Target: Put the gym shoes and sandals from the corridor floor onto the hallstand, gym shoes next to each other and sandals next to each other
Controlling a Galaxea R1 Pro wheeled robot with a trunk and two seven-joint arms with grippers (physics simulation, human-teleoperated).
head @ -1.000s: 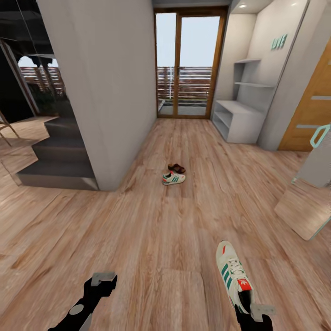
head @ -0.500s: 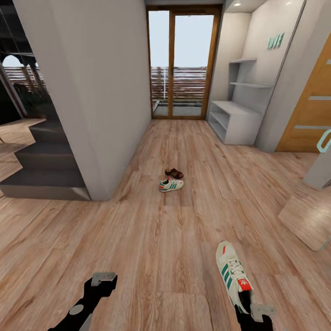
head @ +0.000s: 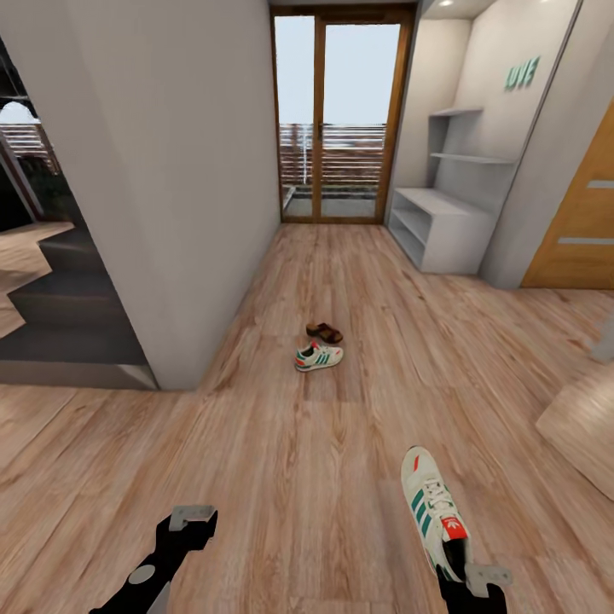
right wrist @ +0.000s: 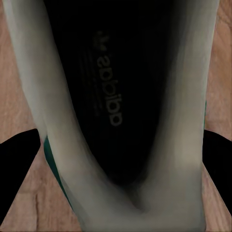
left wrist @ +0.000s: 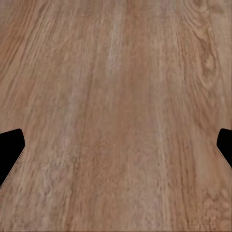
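My right gripper (head: 465, 570) is shut on the heel of one cream gym shoe (head: 433, 503) with teal stripes, held low over the corridor floor (head: 281, 460). In the right wrist view the shoe's dark insole (right wrist: 108, 92) sits between both fingers (right wrist: 17, 166). The other gym shoe (head: 319, 356) lies on the floor mid-corridor. Just behind it lies a brown sandal (head: 325, 332); I cannot tell whether it is one or a pair. The pale grey hallstand (head: 443, 228) stands at the far right under teal letters (head: 521, 74). My left gripper (head: 191, 522) is open and holds nothing, with bare planks (left wrist: 116, 121) between its fingertips (left wrist: 9, 150).
A grey wall block (head: 179, 170) juts out on the left, with dark steps (head: 60, 307) beyond it. A glass balcony door (head: 339, 119) closes the corridor's far end. A wooden door (head: 580, 222) stands to the right of the hallstand.
The whole head view has shifted as the camera moved; the floor shoe and sandal now sit slightly lower in it. Both grippers and the held shoe keep their places.
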